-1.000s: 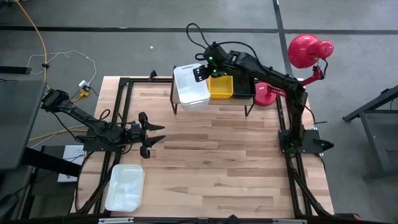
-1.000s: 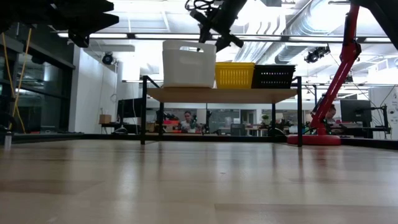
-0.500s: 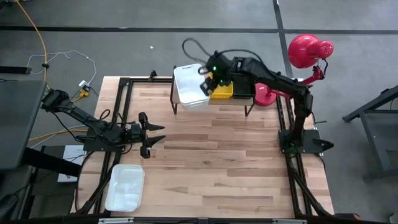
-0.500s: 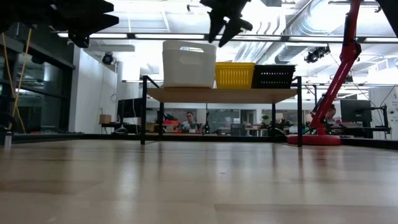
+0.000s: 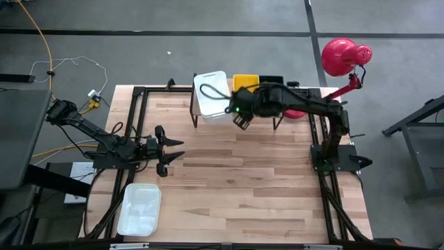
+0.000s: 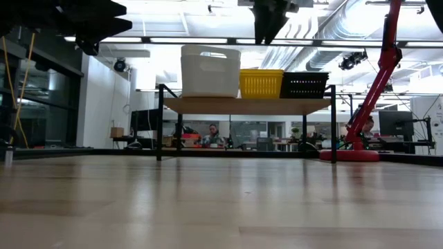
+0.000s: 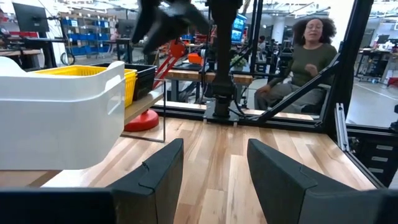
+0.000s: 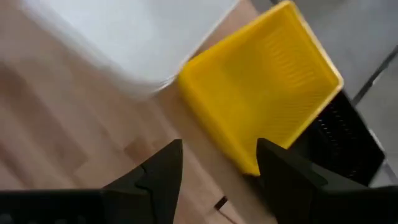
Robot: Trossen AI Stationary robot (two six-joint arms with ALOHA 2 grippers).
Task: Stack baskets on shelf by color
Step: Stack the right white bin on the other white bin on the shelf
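Note:
On the shelf point(image 6: 246, 105), left to right in the low view, stand a white basket stack point(image 6: 210, 70), a yellow basket point(image 6: 261, 83) and a black basket point(image 6: 304, 84). From above, the white stack point(image 5: 213, 94) and the yellow basket point(image 5: 246, 81) show; the arm partly hides the black one. Another white basket point(image 5: 140, 208) lies on the table's near left corner. My right gripper point(image 5: 241, 122) hangs open and empty over the shelf's near edge; its wrist view shows the yellow basket point(image 8: 267, 93) beyond the gripper point(image 8: 217, 168). My left gripper point(image 5: 179, 150) waits open at the table's left.
A red lamp point(image 5: 345, 57) stands with its base point(image 6: 349, 155) at the shelf's right end. The left wrist view shows a person point(image 7: 311, 62) seated beyond the table. Bare wood point(image 5: 250, 180) lies between the shelf and the near edge.
My right gripper has drawn back from above the white basket stack toward the table's near edge, ending over the shelf's front edge. The baskets on the shelf have stayed where they were.

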